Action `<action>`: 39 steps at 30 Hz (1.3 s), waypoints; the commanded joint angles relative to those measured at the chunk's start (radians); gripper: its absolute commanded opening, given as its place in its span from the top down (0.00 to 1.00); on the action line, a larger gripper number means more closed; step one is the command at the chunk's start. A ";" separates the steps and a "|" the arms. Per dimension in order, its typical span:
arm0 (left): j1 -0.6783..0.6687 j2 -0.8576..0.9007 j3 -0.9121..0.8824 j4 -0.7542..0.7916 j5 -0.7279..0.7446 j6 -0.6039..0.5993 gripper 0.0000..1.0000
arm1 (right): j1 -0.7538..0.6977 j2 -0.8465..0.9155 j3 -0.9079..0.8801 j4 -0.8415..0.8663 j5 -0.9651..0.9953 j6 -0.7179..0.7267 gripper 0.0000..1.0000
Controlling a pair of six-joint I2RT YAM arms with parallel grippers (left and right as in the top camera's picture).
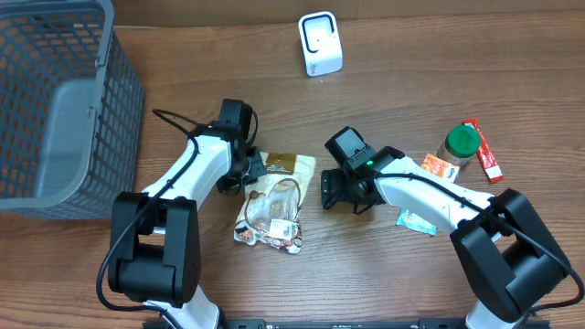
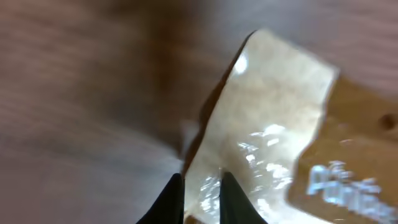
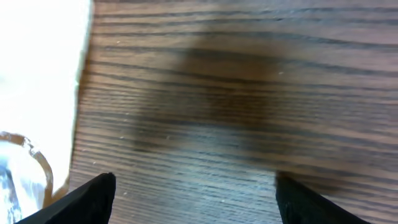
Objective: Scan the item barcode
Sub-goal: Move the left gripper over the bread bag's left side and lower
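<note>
1. My left pincer [image 1: 250,170] is closed on the upper left edge of the snack bag [image 1: 274,206], which lies flat on the table [image 1: 384,274] between my arms.
2. My right pincer [image 1: 336,192] stands open just beside the bag's right edge, over bare wood.
3. The pinch looks thin, right at the crinkly rim. I judge it could slip, but I am moving quickly.
4. The right jaws should take the opposite edge to spread the film flat.
5. I cannot find the barcode yet. Once found, it should face the white scanner [image 1: 320,44].

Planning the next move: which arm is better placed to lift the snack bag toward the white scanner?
Left. The left gripper is shut on the edge of the snack bag, while the right gripper hangs open over bare table beside it.
</note>
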 commanded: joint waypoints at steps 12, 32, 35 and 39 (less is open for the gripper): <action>-0.172 0.013 0.011 0.165 0.237 0.128 0.89 | -0.080 0.003 -0.004 -0.082 0.034 0.000 0.09; -0.096 -0.013 0.299 -0.335 0.093 0.130 0.36 | -0.093 0.003 -0.004 -0.101 0.034 -0.001 0.00; -0.067 -0.013 0.281 -0.385 0.093 0.131 0.09 | -0.093 0.003 -0.004 -0.094 0.034 -0.001 0.00; -0.039 -0.013 0.268 -0.428 0.093 0.126 0.11 | -0.093 0.003 -0.004 -0.088 0.034 -0.001 0.00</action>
